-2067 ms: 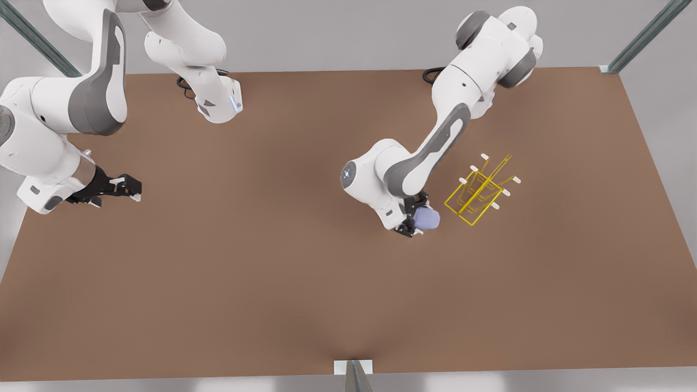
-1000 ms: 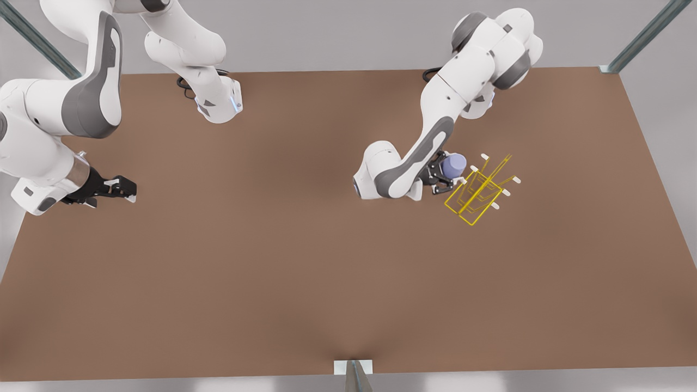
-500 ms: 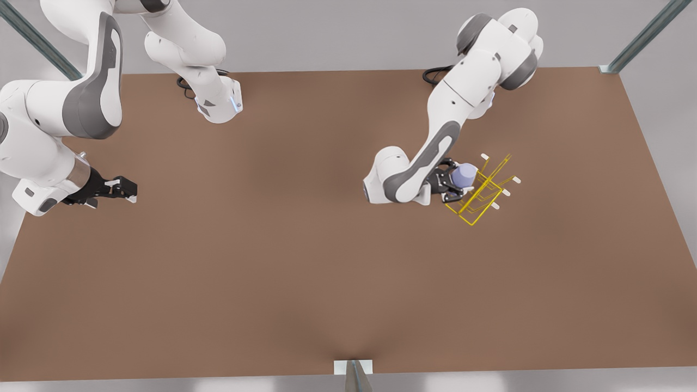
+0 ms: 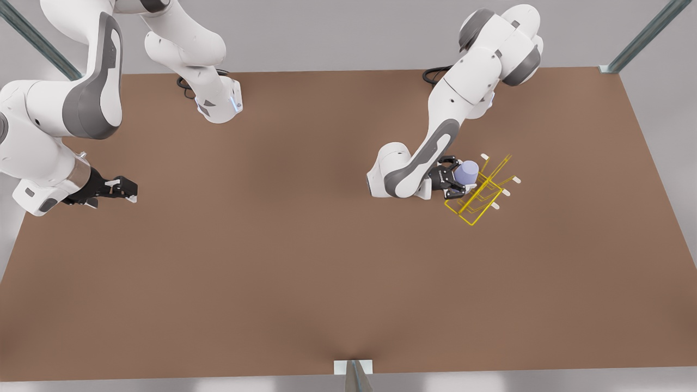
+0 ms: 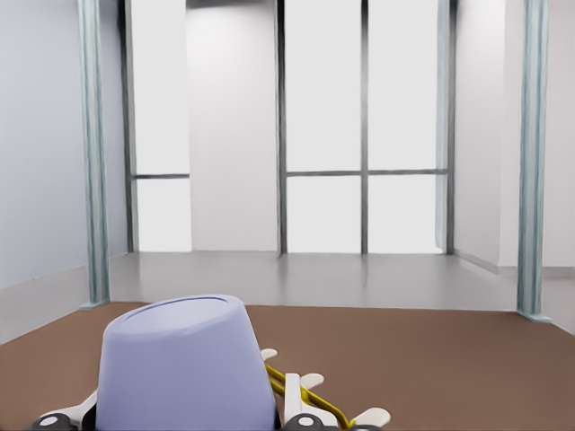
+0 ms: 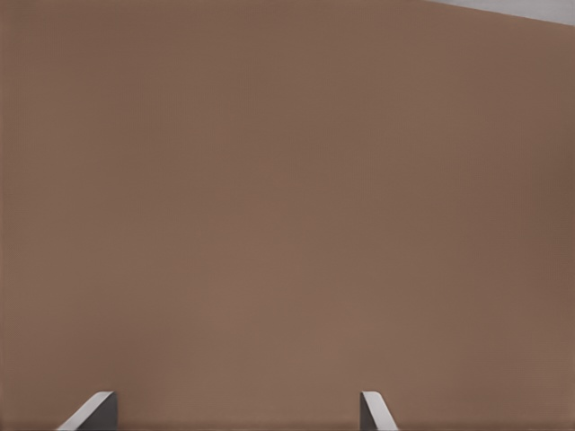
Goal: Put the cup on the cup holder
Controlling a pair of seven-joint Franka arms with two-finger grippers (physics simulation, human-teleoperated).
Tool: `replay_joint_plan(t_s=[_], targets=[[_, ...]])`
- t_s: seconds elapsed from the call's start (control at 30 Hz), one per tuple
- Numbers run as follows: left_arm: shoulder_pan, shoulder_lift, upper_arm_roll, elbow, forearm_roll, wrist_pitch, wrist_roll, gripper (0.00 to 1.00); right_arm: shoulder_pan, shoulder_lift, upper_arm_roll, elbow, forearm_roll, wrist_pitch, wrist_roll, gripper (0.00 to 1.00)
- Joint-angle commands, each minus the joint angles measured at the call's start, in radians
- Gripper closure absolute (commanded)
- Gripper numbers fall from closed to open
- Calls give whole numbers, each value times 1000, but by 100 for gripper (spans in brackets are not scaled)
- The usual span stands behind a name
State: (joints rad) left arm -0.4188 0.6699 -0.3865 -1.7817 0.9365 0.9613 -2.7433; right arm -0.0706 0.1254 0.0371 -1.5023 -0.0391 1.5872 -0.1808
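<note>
Over the last two seconds your left gripper [image 4: 454,182] has lifted the cup [image 4: 466,172] off the table [image 4: 272,261] and swung it toward the front view's right, so it now sits at the near edge of the cup holder [image 4: 482,190], over the rack's prongs; in the last half second it has only crept a little closer. That suggests transport is nearly over and the seating of the cup on a prong is what remains. The left wrist view shows the cup [image 5: 187,364] clamped between the fingers [image 5: 296,400], base toward the camera, with white-capped prongs just beyond. The arm is folded low, its forearm reaching toward the rack. Your right gripper [image 4: 121,188] waits well apart at the front view's left, its fingers parted over bare table
</note>
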Motion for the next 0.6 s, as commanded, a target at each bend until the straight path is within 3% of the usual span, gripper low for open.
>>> replay_joint_plan(t_s=[0.0, 0.23, 0.27, 0.47, 0.53, 0.57], targets=[[0, -1, 0, 1, 1, 2, -65, 19, 0, -1, 0, 0, 1, -1, 0, 0], [3, 2, 1, 1, 1, 2, -65, 19, 0, 0, 1, 0, 1, 0, 0, 0], [3, 5, 1, 1, 1, 0, -65, 0, 0, 0, 0, 0, 2, 0, 0, 0], [-12, 0, -14, 2, 1, -1, -65, 0, 0, 7, 0, 22, 1, -4, 0, 0], [-46, 2, -158, 18, -16, -7, -65, 0, 9, 3, 10, 40, 4, -15, 4, 0], [-44, 10, -290, 56, -57, 4, -62, 0, 14, 7, 12, 51, 2, -15, 7, 0]])
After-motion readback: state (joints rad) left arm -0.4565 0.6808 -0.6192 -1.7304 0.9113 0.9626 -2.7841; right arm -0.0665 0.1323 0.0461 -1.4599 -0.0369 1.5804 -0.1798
